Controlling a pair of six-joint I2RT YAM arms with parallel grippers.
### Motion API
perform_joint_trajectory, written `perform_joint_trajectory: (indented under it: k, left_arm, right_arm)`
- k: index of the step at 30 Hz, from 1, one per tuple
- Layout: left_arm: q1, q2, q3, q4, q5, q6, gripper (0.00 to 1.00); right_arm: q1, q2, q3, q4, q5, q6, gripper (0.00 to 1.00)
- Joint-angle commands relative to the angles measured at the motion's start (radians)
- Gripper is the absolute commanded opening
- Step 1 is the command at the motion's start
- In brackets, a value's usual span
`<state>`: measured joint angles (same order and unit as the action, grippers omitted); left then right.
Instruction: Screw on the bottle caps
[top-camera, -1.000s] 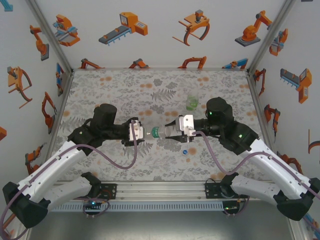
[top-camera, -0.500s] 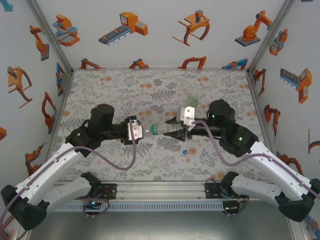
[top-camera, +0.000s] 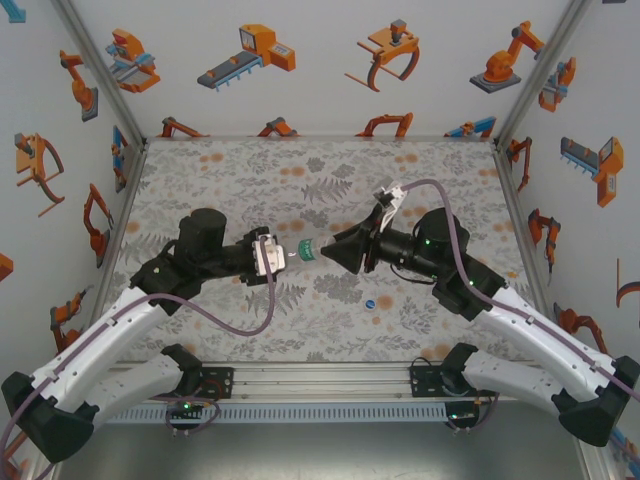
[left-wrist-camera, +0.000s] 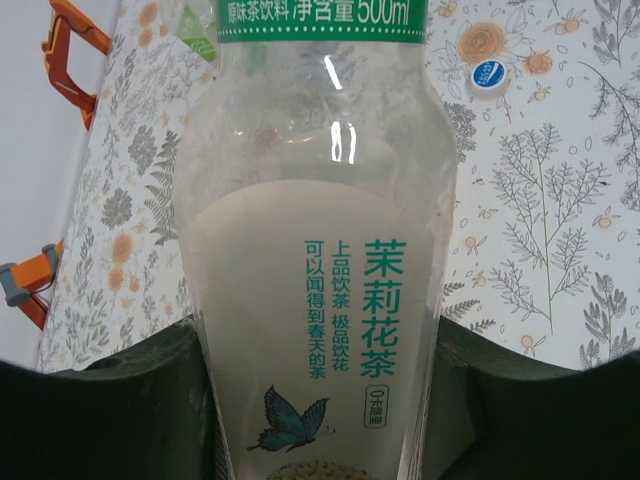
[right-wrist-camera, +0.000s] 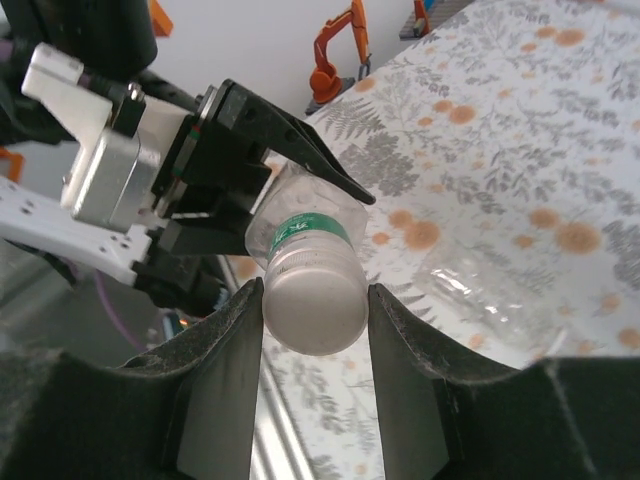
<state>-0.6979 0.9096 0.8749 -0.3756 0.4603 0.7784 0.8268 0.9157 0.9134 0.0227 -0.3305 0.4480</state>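
Clamping the white cap (right-wrist-camera: 318, 300), right jaws (left jaws hold the bottle (left-wrist-camera: 320, 280)).

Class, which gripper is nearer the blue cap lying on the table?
Right. The right gripper hangs behind and left of the blue cap; the left gripper is farther left.

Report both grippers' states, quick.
Left gripper: closed, holding the clear bottle.
Right gripper: closed on the white cap at the bottle's neck.
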Motion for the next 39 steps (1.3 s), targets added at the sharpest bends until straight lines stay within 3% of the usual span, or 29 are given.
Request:
perform_joint_trajectory:
  k: [1, 6, 14, 21, 24, 33, 39]
  left_arm:
    - [-0.018, -0.025, 0.004, 0.054, 0.133, 0.018, 0.00]
    - [-0.017, -0.029, -0.001, 0.054, 0.161, 0.025, 0.00]
    - [-0.017, -0.028, -0.002, 0.063, 0.151, 0.018, 0.00]
    - [-0.017, -0.039, -0.023, 0.116, 0.094, -0.009, 0.00]
    - [-0.024, -0.036, -0.024, 0.119, 0.072, -0.010, 0.00]
    - [-0.052, -0.028, -0.027, 0.118, 0.021, -0.008, 0.00]
    - [-0.054, -0.024, -0.028, 0.114, 0.025, -0.001, 0.00]
  right_arm:
    - [0.000, 0.022, 0.004, 0.041, 0.035, 0.243, 0.00]
    - [0.000, 0.017, -0.006, 0.035, 0.002, 0.355, 0.00]
    - [0.000, 0.043, 0.120, -0.291, 0.125, 0.401, 0.00]
    - [0.000, 0.110, 0.055, -0.091, 0.053, 0.706, 0.00]
    - [0.000, 0.145, 0.070, -0.098, 0.031, 0.763, 0.01]
    - [0.000, 0.136, 0.073, -0.120, 0.048, 0.786, 0.43]
    - [-0.002, 0.103, 0.101, -0.182, 0.081, 0.699, 0.63]
